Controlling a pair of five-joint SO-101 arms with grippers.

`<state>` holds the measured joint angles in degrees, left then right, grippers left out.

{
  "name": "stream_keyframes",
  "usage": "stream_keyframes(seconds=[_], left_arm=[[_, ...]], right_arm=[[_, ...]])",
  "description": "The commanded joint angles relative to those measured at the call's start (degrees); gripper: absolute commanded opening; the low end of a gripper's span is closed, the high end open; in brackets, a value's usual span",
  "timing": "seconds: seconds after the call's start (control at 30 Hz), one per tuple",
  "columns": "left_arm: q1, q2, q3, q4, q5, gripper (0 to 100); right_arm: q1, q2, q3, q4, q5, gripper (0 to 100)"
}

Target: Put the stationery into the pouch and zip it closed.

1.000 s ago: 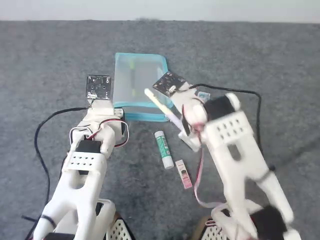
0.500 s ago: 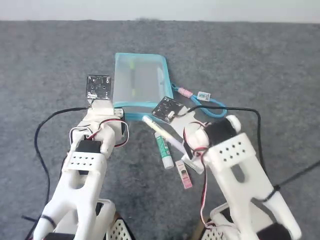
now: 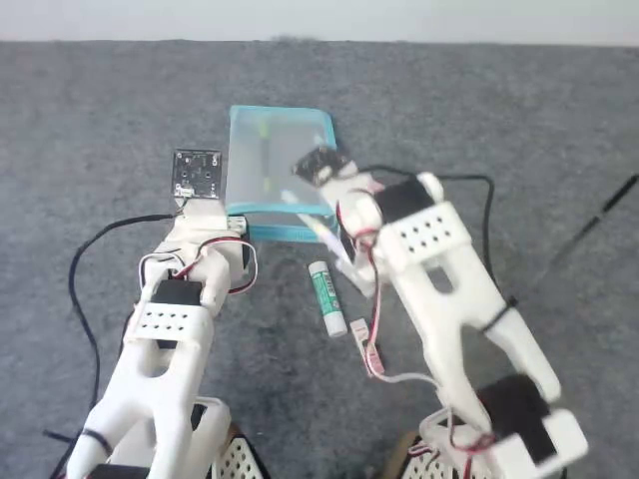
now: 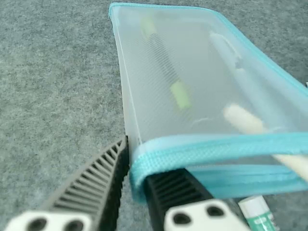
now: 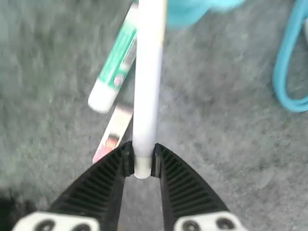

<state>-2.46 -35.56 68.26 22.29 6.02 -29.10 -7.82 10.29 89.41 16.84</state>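
Grey surface (image 3: 519,150), pouch (image 3: 275,160) laid flat at its middle.
Rim is pinched tight by the left hand (image 4: 137,163); a white pen (image 5: 149,72) is clamped by the right hand (image 5: 143,156), tip poked into the mouth.

Grey, fuzzy tabletop (image 3: 519,110) under me: the teal-edged pouch (image 3: 265,150) rests on it, a green-and-white glue stick (image 3: 326,297) near it, a small pink piece (image 3: 367,351) just beside that.

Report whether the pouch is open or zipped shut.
Open: the left gripper holds the upper edge of the pouch lifted off the lower edge, and the white pen pokes inside.
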Motion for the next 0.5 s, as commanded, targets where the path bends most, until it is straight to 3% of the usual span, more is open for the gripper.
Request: stream_keyframes(seconds=[0.0, 0.47], left_arm=[[0.70, -0.70, -0.31, -1.93, -0.53, 1], [0.70, -0.70, -0.31, -1.93, -0.62, 1]], right_arm=[[-0.84, 4.70, -10.81, -0.84, -5.27, 0.8], [-5.93, 24.31, -35.60, 0.92, -22.15, 4.8]])
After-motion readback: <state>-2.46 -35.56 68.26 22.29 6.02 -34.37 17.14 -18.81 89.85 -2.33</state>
